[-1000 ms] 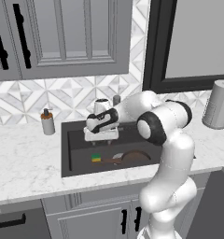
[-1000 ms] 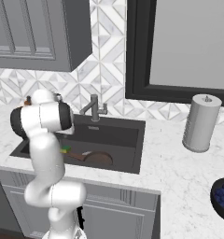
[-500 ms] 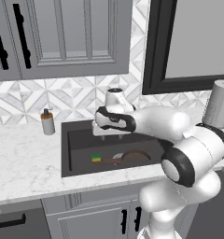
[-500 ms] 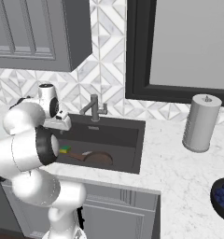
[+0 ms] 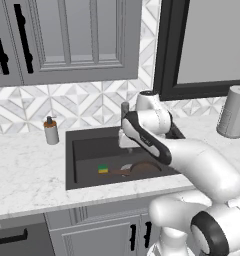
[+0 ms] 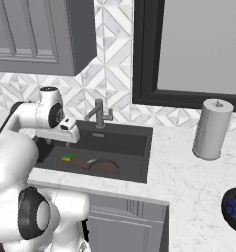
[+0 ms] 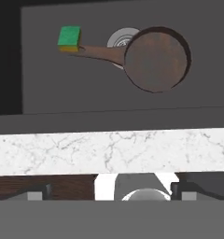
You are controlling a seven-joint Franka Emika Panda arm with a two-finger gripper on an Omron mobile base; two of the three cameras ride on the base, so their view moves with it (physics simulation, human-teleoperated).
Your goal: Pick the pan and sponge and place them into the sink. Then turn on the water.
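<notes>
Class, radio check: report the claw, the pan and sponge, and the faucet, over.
Claw open, empty, above the sink. Pan and sponge both in the basin, sponge at the handle's end. Faucet dry, nothing blocking it.

pan (image 7: 156, 58) in sink (image 7: 62, 93), sponge (image 7: 69, 38) at handle end

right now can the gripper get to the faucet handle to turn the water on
Probably yes. The gripper hangs open above the sink, with nothing between it and the faucet at the back rim. The pan and sponge lie low in the basin.
</notes>
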